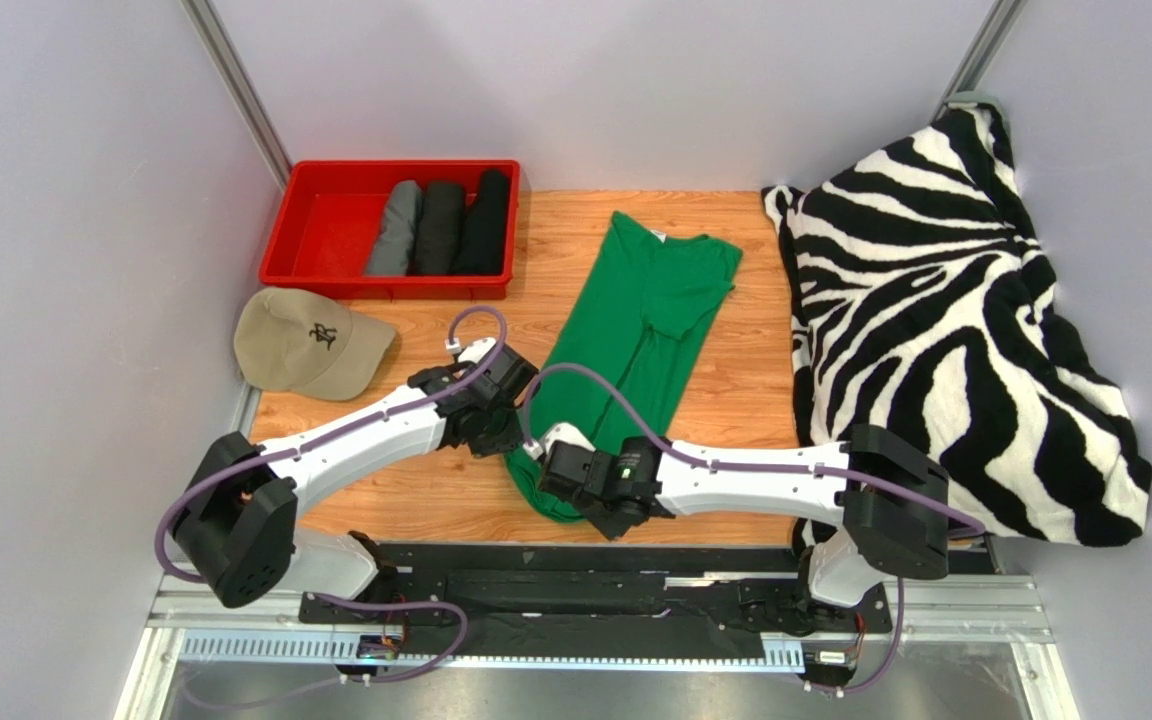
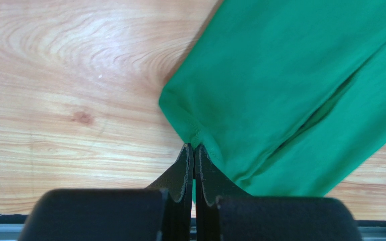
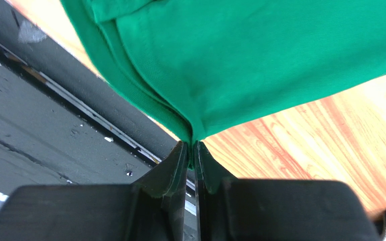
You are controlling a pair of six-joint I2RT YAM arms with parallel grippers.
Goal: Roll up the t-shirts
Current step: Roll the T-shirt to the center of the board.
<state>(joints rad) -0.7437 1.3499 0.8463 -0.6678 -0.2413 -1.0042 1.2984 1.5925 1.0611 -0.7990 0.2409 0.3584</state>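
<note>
Evidently mid-grasp. The green t-shirt (image 1: 642, 330) lay on the wooden table (image 1: 417, 503), folded lengthwise into a long strip, neck end toward 12 o'clock and hem end toward 6 o'clock, close to the near edge. The left gripper (image 2: 194, 150) was clamped tight on the hem's 9 o'clock corner; its fingers met with green cloth pinched between the tips and the fabric puckered just ahead of them. The right gripper (image 3: 192, 148) likewise pinched a folded edge of the hem end, fingers pressed together, and that edge looked raised off the wood, with the dark rail visible beyond it. Both grippers sat near each other at the strip's 6 o'clock end. At 11 o'clock a red tray (image 1: 319, 225) held three rolled shirts (image 1: 440, 225) side by side, one grey and two black. A beige cap (image 1: 304, 342) rested at 9 o'clock, and a zebra blanket (image 1: 943, 315) filled the 3 o'clock side.
</note>
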